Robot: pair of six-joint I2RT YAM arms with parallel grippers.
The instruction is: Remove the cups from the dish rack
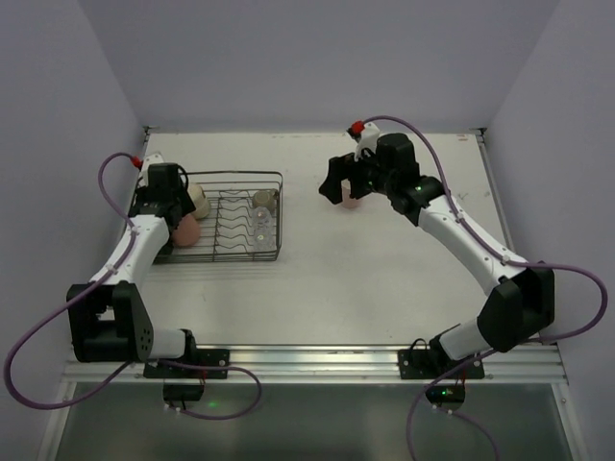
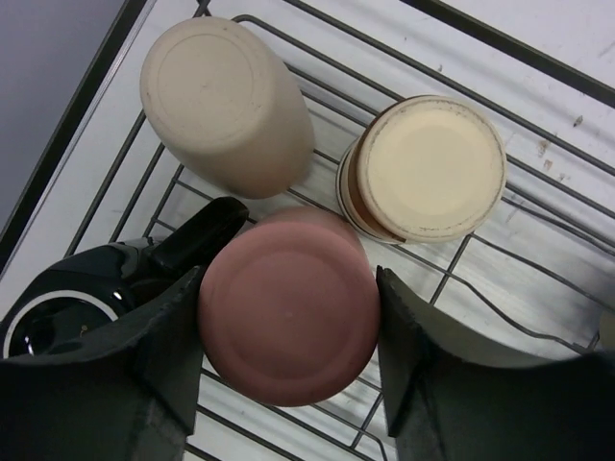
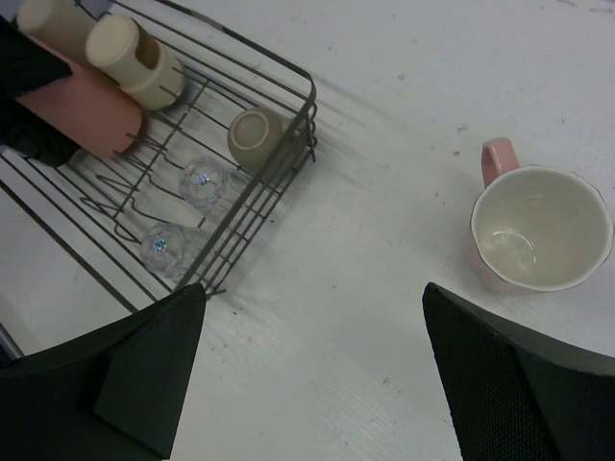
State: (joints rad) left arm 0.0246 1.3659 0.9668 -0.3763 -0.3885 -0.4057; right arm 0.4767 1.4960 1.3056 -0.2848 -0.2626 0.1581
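The dish rack [image 1: 235,176] stands at the table's left. My left gripper [image 2: 288,331] is down inside it, its fingers [image 2: 173,355] pressed on both sides of the upturned salmon tumbler [image 2: 286,315]. Beside that tumbler stand an upturned beige cup [image 2: 226,96], a cream-bottomed cup [image 2: 428,168] and a black mug [image 2: 58,322]. An olive mug [image 3: 255,139] and two clear glasses [image 3: 205,182] [image 3: 163,245] sit at the rack's right end. My right gripper [image 3: 312,370] hangs open over bare table. The pink mug [image 3: 538,226] stands upright on the table, just right of it.
Walls close in the table at the back and on both sides. The rack's rim [image 3: 309,96] and upright prongs stand around the cups. Purple cables loop off both arms.
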